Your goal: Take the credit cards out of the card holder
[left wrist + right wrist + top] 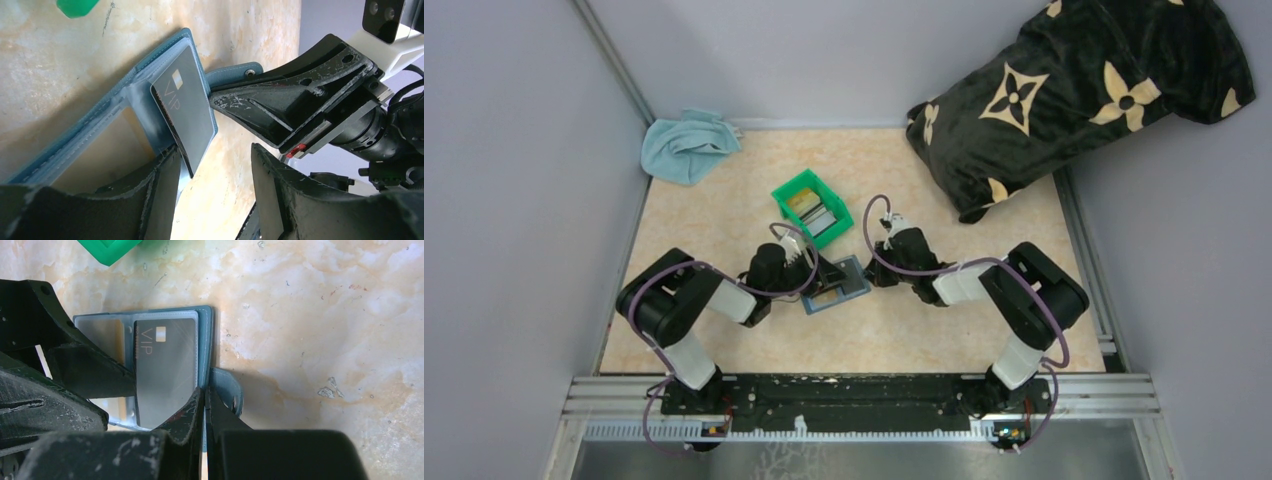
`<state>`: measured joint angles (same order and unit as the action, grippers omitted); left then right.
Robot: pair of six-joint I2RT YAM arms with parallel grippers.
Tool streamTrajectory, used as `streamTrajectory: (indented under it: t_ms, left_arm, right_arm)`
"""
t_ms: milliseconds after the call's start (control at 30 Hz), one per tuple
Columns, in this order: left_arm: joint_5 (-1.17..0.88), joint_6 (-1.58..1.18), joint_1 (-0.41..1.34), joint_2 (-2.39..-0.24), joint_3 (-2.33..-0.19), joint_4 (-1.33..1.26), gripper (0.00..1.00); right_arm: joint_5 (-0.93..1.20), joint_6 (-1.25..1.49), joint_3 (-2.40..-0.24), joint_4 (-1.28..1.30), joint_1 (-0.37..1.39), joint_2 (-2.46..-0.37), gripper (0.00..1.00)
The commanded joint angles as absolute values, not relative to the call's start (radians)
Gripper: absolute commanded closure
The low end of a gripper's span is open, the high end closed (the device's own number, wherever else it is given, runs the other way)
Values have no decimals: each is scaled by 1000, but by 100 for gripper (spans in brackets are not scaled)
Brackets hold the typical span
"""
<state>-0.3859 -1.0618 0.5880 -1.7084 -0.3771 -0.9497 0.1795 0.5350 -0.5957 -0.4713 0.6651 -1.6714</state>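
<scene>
The teal-blue card holder [839,287] lies open on the table between both arms. A grey credit card marked VIP [187,107] sticks partway out of its inner slot, also seen as the grey card [165,365]. My left gripper [215,172] is open, and the card's lower corner sits between its fingers, close to the left finger [160,192]. My right gripper [204,395] is shut, its tips resting on the card holder's edge [206,345] beside the snap tab [231,390]. A tan surface [107,152] shows behind the holder's clear window.
A green plastic bin [812,207] with cards in it stands just behind the card holder. A light blue cloth [686,145] lies at the back left. A black flower-patterned cushion [1074,90] fills the back right corner. Grey walls enclose the table.
</scene>
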Motion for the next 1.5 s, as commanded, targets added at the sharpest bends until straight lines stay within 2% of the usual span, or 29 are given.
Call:
streamTrajectory:
  t_ms: [0, 400, 467, 667, 700, 767, 900, 1000, 1267, 1467]
  left_arm:
    - [-438, -1098, 600, -1727, -393, -1093, 41]
    - [-446, -1121, 598, -1784, -390, -1121, 45]
    - [-448, -1119, 597, -1783, -383, -1125, 52]
    - [-459, -1117, 587, -1778, -360, -1132, 81]
    - [-461, -1115, 584, -1777, -357, -1133, 82]
    - [-465, -1114, 578, -1774, -350, -1132, 81]
    - [-475, -1109, 565, -1769, -338, -1132, 63]
    - [-481, -1107, 556, -1768, -332, -1131, 56]
    - [-496, -1107, 530, -1767, -301, -1152, 55]
    - [-512, -1102, 500, -1760, -270, -1167, 58]
  right_arm:
    - [260, 569, -554, -359, 766, -1710, 100]
    - [230, 569, -563, -313, 797, -1670, 100]
    - [223, 568, -566, -310, 796, -1673, 100]
    - [217, 582, -571, -314, 795, -1698, 100]
    - [216, 584, -570, -316, 793, -1702, 100]
    - [221, 587, -569, -324, 784, -1706, 100]
    - [230, 594, -564, -333, 762, -1709, 100]
    - [232, 594, -562, -333, 744, -1707, 100]
    - [243, 589, -546, -344, 695, -1706, 100]
    - [243, 580, -541, -343, 673, -1709, 100]
